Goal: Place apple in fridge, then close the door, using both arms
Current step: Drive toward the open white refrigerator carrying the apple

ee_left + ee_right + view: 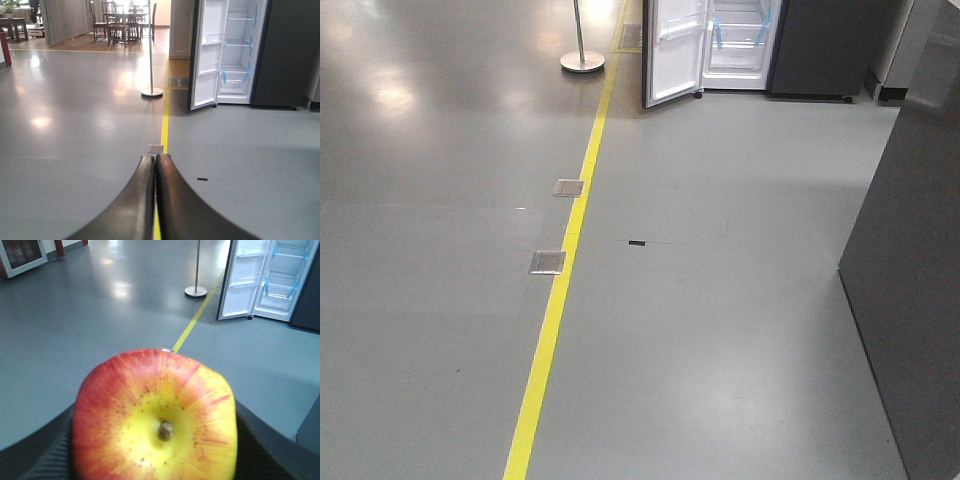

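The red and yellow apple (155, 415) fills the lower right wrist view, clamped between the dark fingers (47, 455) of my right gripper (155, 440), which is shut on it. My left gripper (155, 160) is shut with its two black fingers pressed together and nothing between them. The fridge (740, 45) stands far ahead across the floor, dark grey outside and white inside, with blue tape on its shelves. Its door (675, 50) hangs wide open to the left, white liner facing me. The fridge (237, 50) and door (207, 55) also show in the left wrist view, and the fridge (282, 280) in the right wrist view.
Grey floor stretches ahead, crossed by a yellow line (560, 290) with two metal floor plates (548, 262) beside it. A pole on a round base (582, 60) stands left of the door. A dark grey cabinet side (910, 300) rises close on the right. Chairs and a table (122, 20) stand far back.
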You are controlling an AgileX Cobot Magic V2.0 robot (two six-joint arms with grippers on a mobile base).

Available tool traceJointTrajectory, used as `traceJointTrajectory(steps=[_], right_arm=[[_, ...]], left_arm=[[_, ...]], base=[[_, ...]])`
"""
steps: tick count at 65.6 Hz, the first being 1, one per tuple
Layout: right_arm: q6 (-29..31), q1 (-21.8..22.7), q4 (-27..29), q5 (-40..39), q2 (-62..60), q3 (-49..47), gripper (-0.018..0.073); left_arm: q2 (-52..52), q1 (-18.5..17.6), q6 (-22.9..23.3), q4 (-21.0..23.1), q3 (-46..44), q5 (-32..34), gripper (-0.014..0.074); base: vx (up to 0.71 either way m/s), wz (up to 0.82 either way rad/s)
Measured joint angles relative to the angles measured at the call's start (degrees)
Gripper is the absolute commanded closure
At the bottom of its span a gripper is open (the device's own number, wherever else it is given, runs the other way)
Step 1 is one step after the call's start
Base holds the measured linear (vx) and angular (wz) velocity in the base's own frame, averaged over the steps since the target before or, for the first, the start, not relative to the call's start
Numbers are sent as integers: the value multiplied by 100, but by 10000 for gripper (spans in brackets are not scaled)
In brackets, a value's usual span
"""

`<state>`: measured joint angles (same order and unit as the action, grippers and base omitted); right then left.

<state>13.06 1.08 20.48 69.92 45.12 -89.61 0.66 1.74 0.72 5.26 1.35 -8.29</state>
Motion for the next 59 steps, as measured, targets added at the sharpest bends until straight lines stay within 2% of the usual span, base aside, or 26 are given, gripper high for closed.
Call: traceJointTrajectory(steps=[59], right_arm=[[0,0,0,2,0,0,466]], left_arm=[[0,0,0,0,0,0,603]], base=[[17,-1]])
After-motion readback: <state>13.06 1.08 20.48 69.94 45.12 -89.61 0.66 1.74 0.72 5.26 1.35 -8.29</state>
